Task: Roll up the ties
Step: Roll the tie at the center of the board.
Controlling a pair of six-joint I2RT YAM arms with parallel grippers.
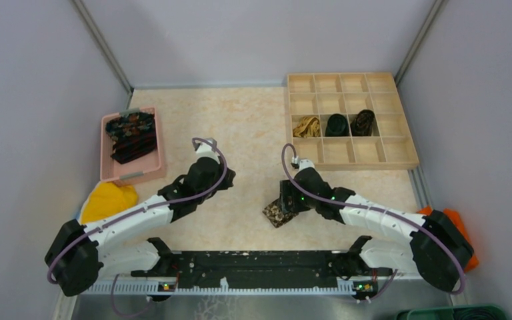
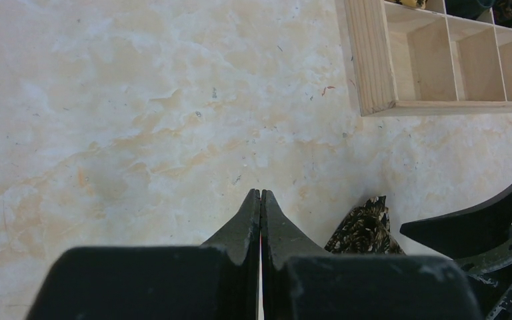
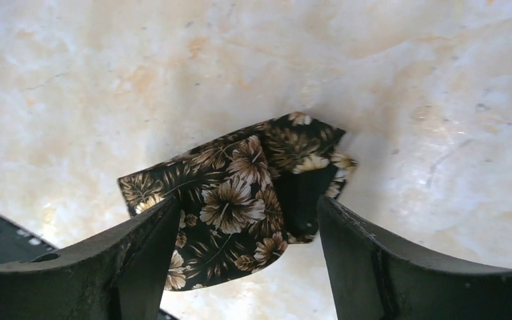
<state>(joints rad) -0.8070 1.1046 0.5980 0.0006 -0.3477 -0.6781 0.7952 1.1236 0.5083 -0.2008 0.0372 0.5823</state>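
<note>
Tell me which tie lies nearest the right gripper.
The floral tie on the table, right under the open right gripper. The other ties sit rolled in the wooden organizer or piled in the pink tray.

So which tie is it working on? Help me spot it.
On the marbled table, toward its near edge, look under the right claw. A folded dark tie with tan flowers lies there, the only one outside the pink tray and wooden box.
</note>
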